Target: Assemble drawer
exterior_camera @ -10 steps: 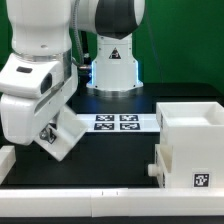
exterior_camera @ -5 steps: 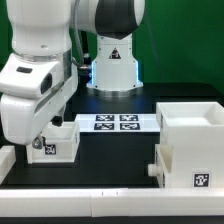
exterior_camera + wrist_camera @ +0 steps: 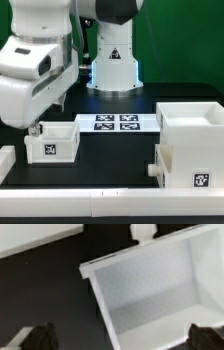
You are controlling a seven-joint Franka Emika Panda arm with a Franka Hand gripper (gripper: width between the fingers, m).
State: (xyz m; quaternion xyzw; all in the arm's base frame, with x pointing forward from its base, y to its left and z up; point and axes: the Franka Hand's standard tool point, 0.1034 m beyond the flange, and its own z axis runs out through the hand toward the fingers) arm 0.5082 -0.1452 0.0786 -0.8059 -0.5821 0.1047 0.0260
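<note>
Exterior view: the white arm (image 3: 35,75) fills the exterior view's left, and behind it its base (image 3: 112,65) bears a black-and-white warning triangle (image 3: 113,51) whose symbol is too small to read. On the exterior view's right of the black desk (image 3: 110,160) stands the drawer's large open-topped shell (image 3: 190,120). A lower white part at its left side shows a small knob, and the front shows a black-and-white square tag (image 3: 200,181); I cannot tell whether that part is separate. On the exterior view's left, well apart from the shell, a smaller tray (image 3: 52,143) sits upright on the desk, open side up, with its own square tag (image 3: 48,151) on the front wall. Between the two, further back, lies the marker board (image 3: 115,122) with four tags. The wrist view looks down into the tray, and the tool (image 3: 122,339) has its dark fingertips (image 3: 40,336) spread wide apart, clamped on nothing.
</note>
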